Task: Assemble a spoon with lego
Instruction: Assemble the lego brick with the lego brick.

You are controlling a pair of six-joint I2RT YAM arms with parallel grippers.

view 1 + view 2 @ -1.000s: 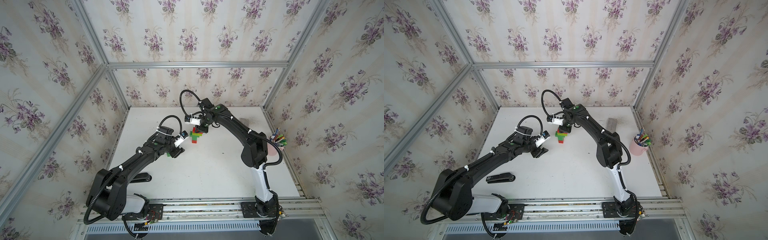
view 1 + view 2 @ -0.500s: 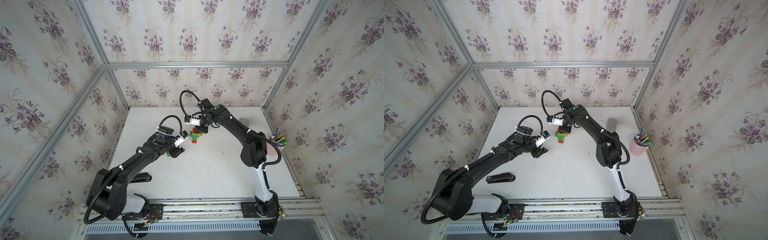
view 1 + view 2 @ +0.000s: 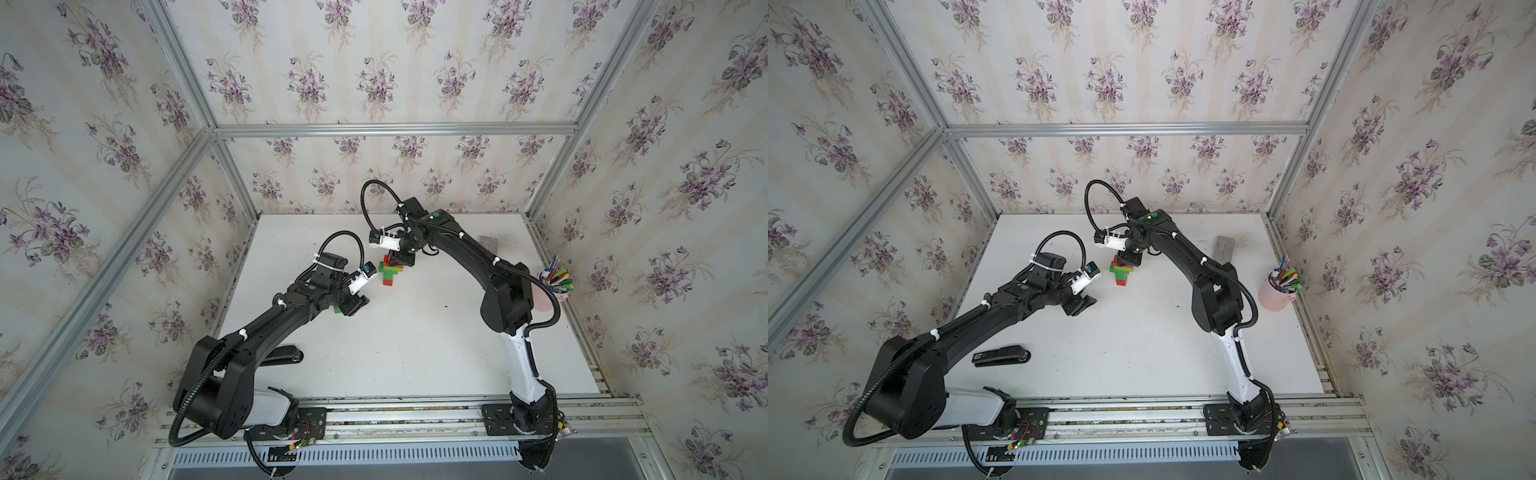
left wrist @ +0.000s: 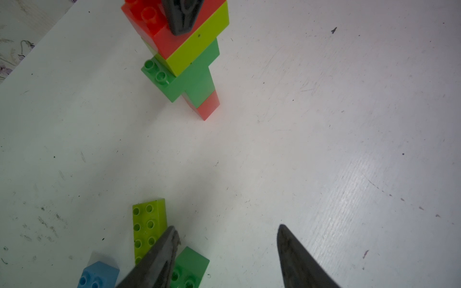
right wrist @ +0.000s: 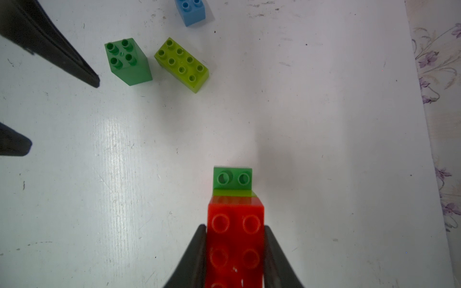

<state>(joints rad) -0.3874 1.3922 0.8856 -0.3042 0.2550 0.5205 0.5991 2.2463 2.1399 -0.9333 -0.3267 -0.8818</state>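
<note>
- The half-built spoon (image 4: 189, 62) stands upright on a narrow red and green stem, so it is top-heavy. A sideways nudge from the right gripper (image 5: 235, 228) would likely tip it.
- That gripper is clamped on the sides of the top red brick (image 5: 235, 244). Pulling up could lift the whole stack or pop that brick off.
- The left gripper (image 4: 227, 228) is about half open and holds nothing. One finger hangs over the lime oblong brick (image 4: 148, 229) and the dark green square brick (image 4: 192, 264), and a careless descent could scatter them.
- The small blue brick (image 5: 192, 11) lies just beyond, loose.
- The spoon is mid-table (image 3: 415, 332), towards the back. From the base up it runs red, green, a wider green step, lime, then red.
</note>
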